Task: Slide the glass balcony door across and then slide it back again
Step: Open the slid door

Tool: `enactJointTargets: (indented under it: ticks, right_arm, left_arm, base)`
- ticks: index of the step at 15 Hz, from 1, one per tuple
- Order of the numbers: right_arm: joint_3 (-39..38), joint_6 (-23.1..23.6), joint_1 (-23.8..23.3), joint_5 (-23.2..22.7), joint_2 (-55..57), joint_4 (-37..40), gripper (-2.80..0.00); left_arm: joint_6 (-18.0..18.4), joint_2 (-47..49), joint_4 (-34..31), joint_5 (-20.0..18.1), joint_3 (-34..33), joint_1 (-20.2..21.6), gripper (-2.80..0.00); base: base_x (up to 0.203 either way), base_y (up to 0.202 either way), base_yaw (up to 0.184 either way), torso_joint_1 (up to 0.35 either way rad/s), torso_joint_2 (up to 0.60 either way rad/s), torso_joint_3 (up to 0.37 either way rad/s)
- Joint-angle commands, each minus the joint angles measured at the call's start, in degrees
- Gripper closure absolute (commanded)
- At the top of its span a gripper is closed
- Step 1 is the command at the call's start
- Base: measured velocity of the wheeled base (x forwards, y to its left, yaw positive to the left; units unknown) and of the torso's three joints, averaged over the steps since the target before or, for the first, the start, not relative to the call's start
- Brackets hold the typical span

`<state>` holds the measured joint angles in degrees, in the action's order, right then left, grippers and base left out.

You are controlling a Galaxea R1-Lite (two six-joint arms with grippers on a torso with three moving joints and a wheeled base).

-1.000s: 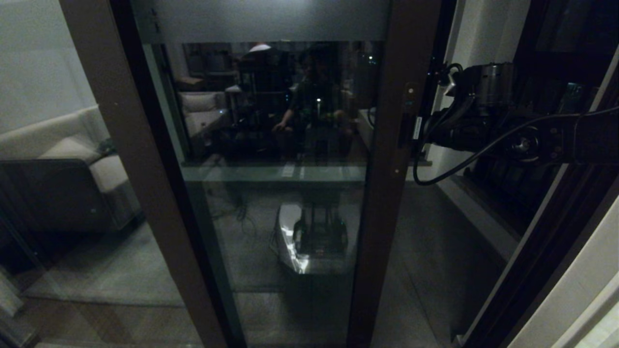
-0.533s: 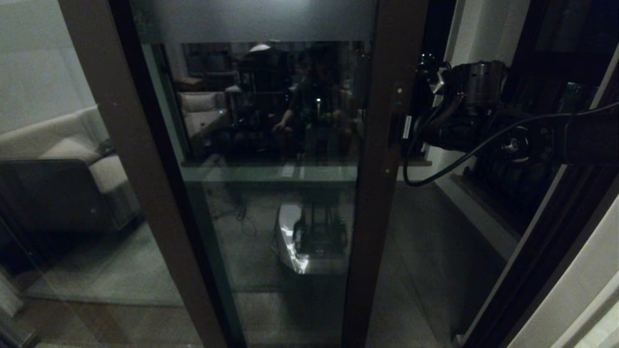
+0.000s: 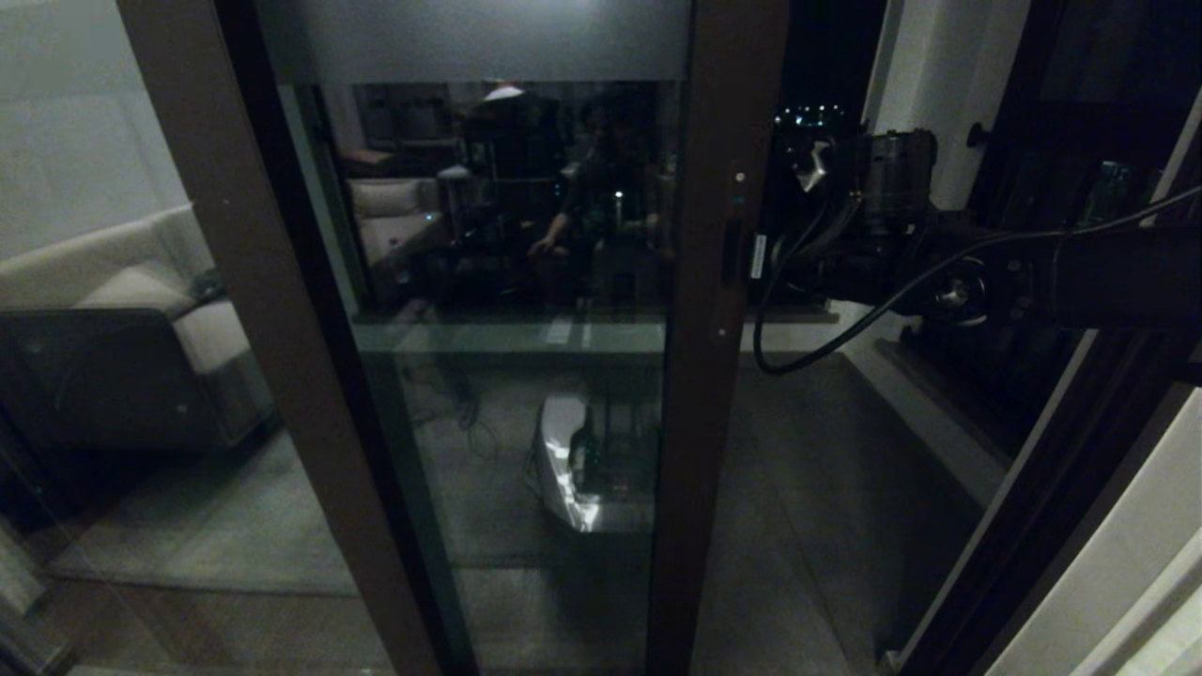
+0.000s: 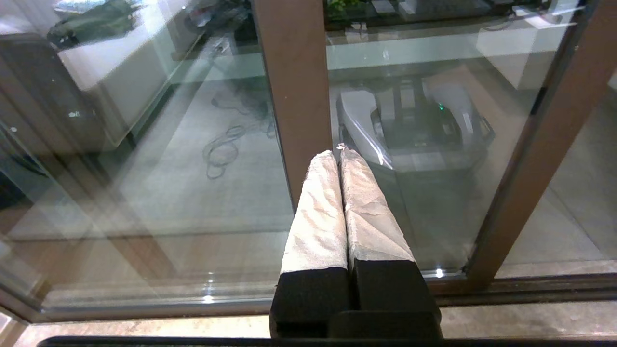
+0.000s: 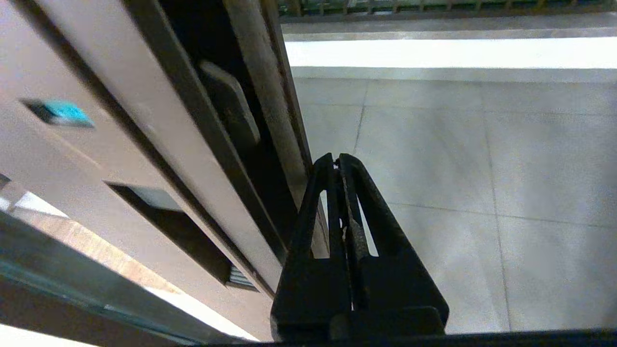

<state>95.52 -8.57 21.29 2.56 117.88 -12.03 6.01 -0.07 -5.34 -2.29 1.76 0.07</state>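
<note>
Leftward the glass balcony door (image 3: 507,310) has slid. I see the right gripper (image 5: 337,161) against its edge, jaws closed, holding nothing. Left gripper (image 4: 340,153) parked, jaws closed.

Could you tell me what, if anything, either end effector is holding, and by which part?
Nothing: the right end effector is shut empty beside the glass balcony door edge; the left end effector is shut empty.

No legible text is to be found on anything in view.
A small white label (image 3: 758,256) is seen on the edge of the door (image 3: 714,310), but its print cannot be read; a small blue-green mark (image 5: 61,112) is shown on the door stile, and nothing is made out on it either. No characters can be read on the frosted band (image 3: 470,42) across the top of the glass.
</note>
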Motion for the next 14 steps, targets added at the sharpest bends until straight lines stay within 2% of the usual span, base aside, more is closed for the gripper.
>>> enactJointTargets:
  ticks: [1,10,14]
  right_arm:
    - [0.7,-0.1,1.0,0.3,1.2,-0.1,0.0]
    - [7.0,-1.5,3.3,0.9,6.7,-0.1,0.0]
    - [9.9,-1.5,5.1,3.7,9.4,-0.1,0.0]
  left_arm:
    - [0.1,0.0,0.0,0.0,0.0,0.1,0.0]
    - [0.1,0.0,0.0,0.0,-0.1,0.1,0.0]
    - [0.1,0.0,-0.1,0.0,0.0,0.1,0.0]
  base:
    - [0.0,0.0,0.0,0.0,0.0,0.0]
    - [0.0,0.0,0.0,0.0,0.0,0.0]
    - [0.0,0.0,0.0,0.0,0.0,0.0]
